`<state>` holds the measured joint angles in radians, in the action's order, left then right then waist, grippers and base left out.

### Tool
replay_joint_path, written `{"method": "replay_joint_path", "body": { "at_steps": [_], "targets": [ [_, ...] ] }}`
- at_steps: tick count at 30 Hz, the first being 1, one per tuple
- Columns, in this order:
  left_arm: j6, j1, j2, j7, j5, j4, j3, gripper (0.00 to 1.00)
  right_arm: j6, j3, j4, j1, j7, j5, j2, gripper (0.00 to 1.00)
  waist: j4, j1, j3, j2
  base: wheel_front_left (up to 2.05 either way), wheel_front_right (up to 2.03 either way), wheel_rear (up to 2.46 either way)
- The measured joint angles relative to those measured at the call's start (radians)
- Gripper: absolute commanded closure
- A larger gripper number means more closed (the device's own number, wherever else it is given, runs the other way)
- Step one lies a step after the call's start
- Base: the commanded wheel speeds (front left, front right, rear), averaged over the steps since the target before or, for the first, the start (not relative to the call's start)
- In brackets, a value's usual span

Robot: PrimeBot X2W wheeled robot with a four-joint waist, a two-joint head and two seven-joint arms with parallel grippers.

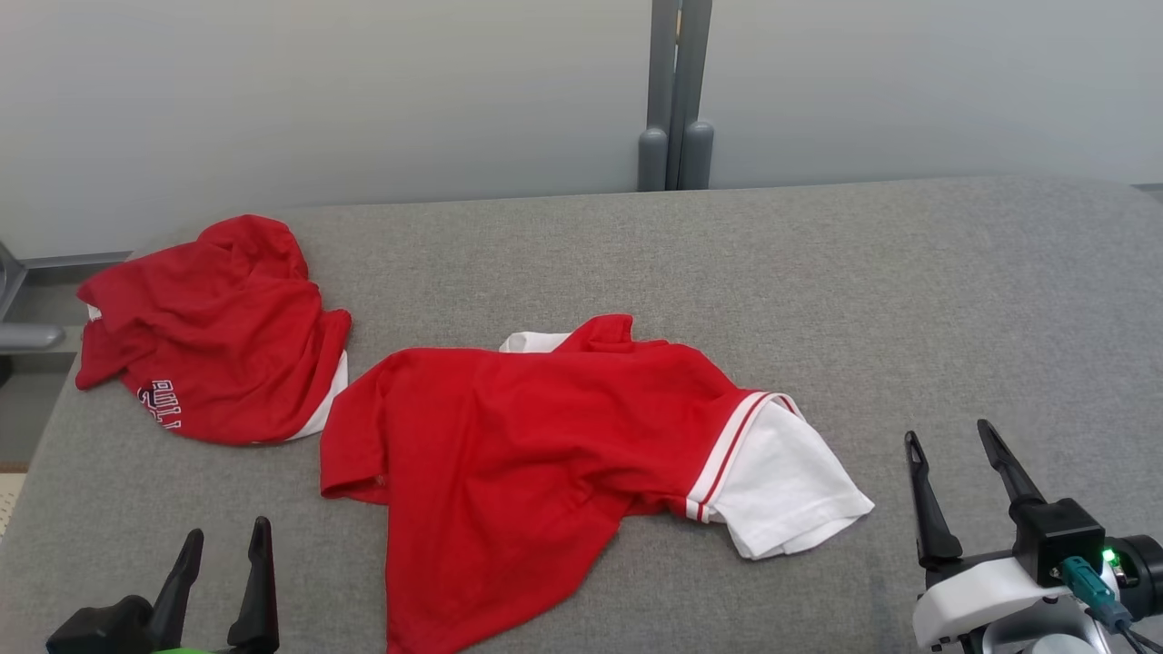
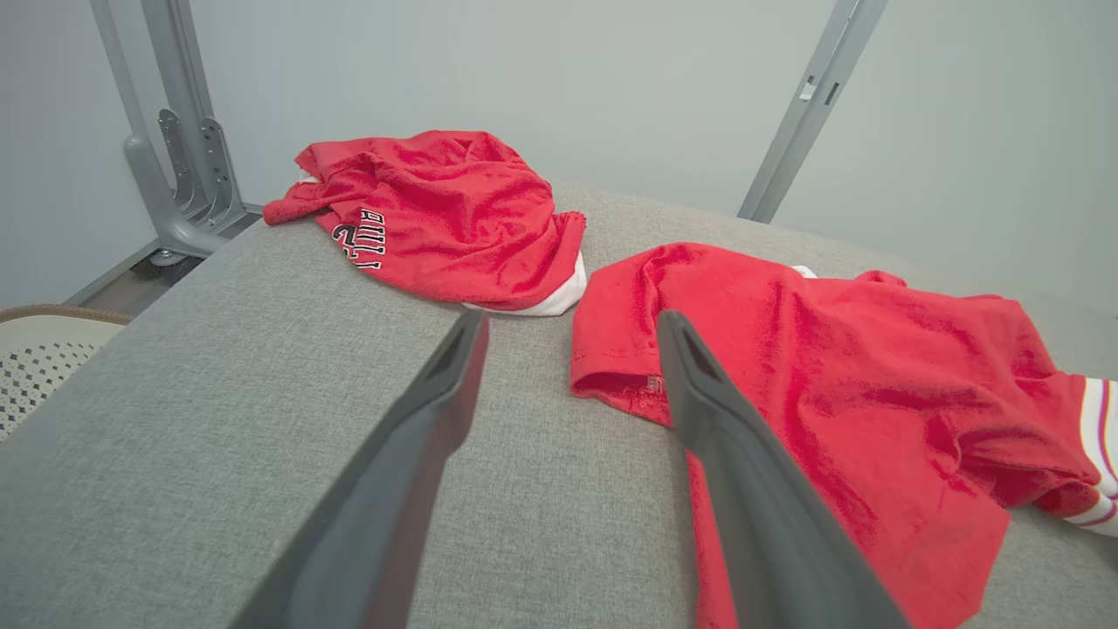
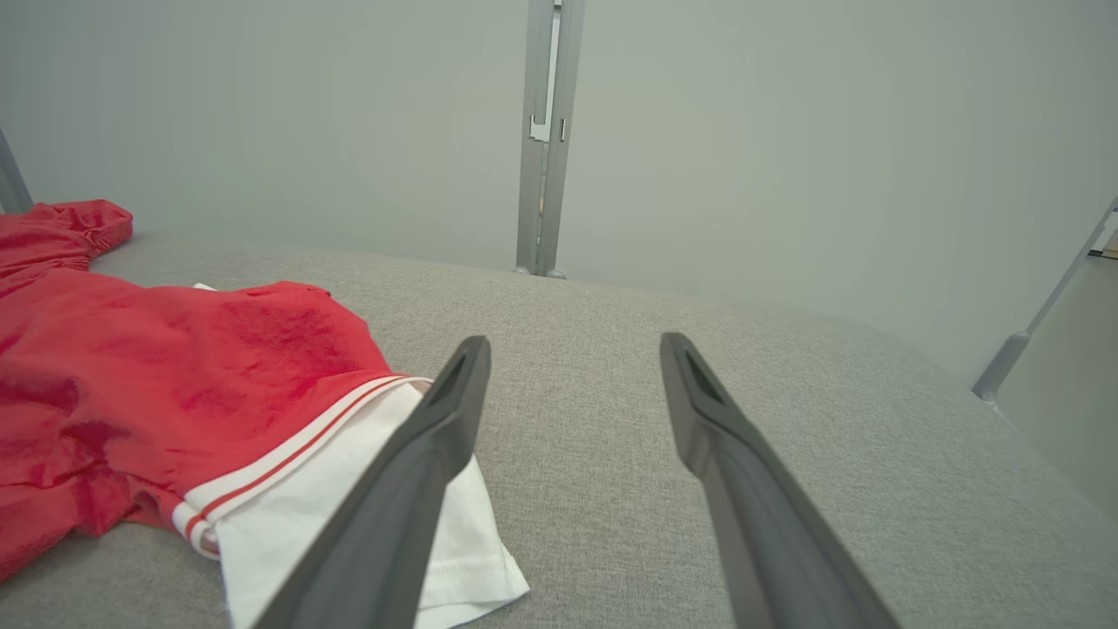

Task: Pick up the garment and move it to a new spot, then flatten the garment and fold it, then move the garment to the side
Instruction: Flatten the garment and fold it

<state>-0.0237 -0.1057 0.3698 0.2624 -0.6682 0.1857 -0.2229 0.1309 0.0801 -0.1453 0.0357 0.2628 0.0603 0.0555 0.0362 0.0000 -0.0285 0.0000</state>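
A red garment point(image 1: 527, 454) with a white striped sleeve lies rumpled and partly spread in the middle of the grey padded table point(image 1: 909, 300). In the left wrist view the garment point(image 2: 838, 384) lies to the right, and in the right wrist view the garment point(image 3: 175, 393) lies to the left. My left gripper point(image 1: 225, 538) hovers open at the lower left, just left of the garment's lower edge, with nothing between its fingers. My right gripper point(image 1: 949, 436) stands open at the lower right, a short way right of the white sleeve, holding nothing.
A second red garment point(image 1: 213, 331) with white lettering lies bunched at the table's far left corner. A grey post point(image 1: 674, 100) rises behind the table's far edge against a pale wall. A pale perforated basket point(image 2: 35, 349) stands off the table's left side.
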Motion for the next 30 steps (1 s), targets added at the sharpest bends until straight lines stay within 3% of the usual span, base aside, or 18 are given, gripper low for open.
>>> {"method": "replay_joint_path", "body": {
  "at_steps": [11, 19, 30],
  "targets": [
    [0.137, 0.035, -0.090, 0.000, 0.181, 0.030, 0.112, 0.00, 0.000, 0.009, -0.022, 0.001, 0.000, 0.004, -0.004, 0.00, -0.015, 0.0000, -0.007, 0.0000, 0.00, 0.00, 0.00],
    [0.152, 0.041, -0.119, 0.000, 0.223, 0.068, 0.124, 0.00, 0.000, 0.015, -0.023, -0.006, 0.000, 0.014, -0.005, 0.00, -0.036, 0.0000, 0.006, 0.0000, 0.00, 0.00, 0.00],
    [0.153, 0.044, -0.111, 0.000, 0.220, 0.058, 0.109, 0.00, 0.000, 0.016, -0.023, -0.012, 0.000, 0.012, -0.006, 0.00, -0.036, 0.0000, 0.014, 0.0000, 0.00, 0.00, 0.00]
  ]
}}
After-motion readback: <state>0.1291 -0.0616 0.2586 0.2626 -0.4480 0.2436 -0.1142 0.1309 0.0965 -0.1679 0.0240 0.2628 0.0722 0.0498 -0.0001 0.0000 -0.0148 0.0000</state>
